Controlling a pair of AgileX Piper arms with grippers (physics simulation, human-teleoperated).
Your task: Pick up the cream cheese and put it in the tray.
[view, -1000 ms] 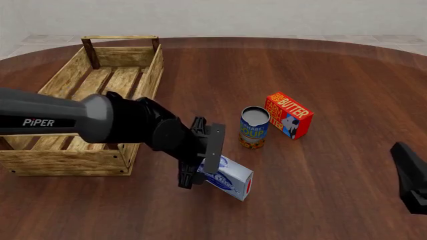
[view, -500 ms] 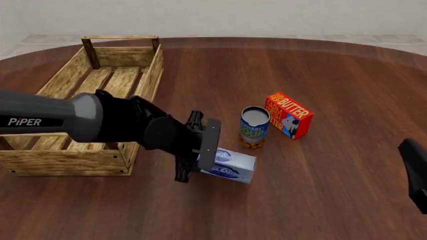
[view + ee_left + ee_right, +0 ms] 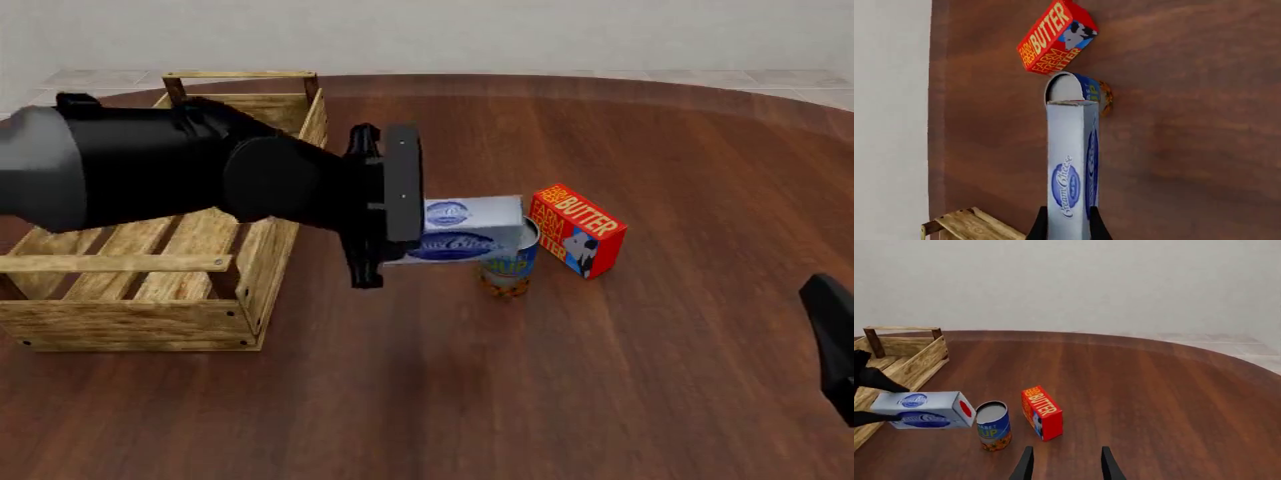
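Note:
The cream cheese (image 3: 461,232) is a white and pale-blue box with a dark blue oval logo. My left gripper (image 3: 400,240) is shut on its near end and holds it in the air, level, just right of the tray (image 3: 160,300), a large wooden crate. In the left wrist view the cream cheese (image 3: 1071,170) juts out between the fingers (image 3: 1037,227). In the right wrist view the cream cheese (image 3: 924,410) shows its red end face. My right gripper (image 3: 1064,465) is open and empty at the table's near right.
A blue soup can (image 3: 511,262) stands just behind and below the held box. A red-orange BUTTER box (image 3: 577,229) stands right of the can. The right arm's tip (image 3: 834,345) shows at the right edge.
My left gripper has lifted the cream cheese off the table and raised it, turning it level. The right arm has barely moved.

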